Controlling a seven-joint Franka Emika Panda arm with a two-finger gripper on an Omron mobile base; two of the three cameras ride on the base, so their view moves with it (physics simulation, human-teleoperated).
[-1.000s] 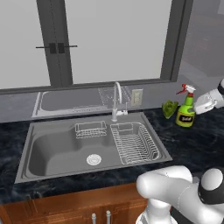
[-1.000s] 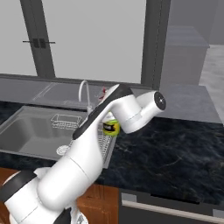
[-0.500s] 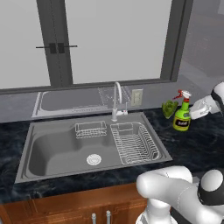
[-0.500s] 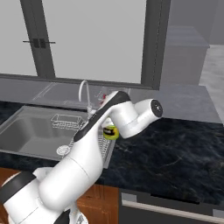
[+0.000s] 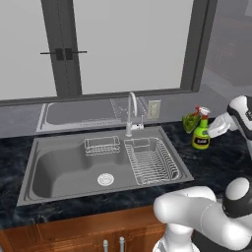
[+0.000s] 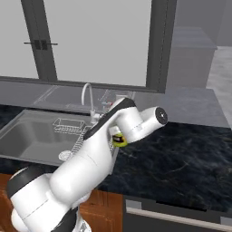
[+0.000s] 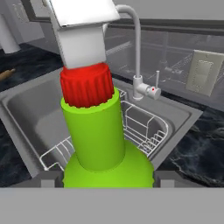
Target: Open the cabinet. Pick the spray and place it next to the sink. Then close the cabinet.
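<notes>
Two-finger gripper (image 5: 212,132) clamps the small green spray bottle with red-and-white trigger nozzle (image 5: 200,134), upright over the dark marble counter (image 5: 216,162), just right of the stainless-steel sink (image 5: 69,167). Likely light, rigid, slick plastic; the body is the best hold. Hand view adds the red collar; right base view hides most of the bottle behind the arm.
</notes>
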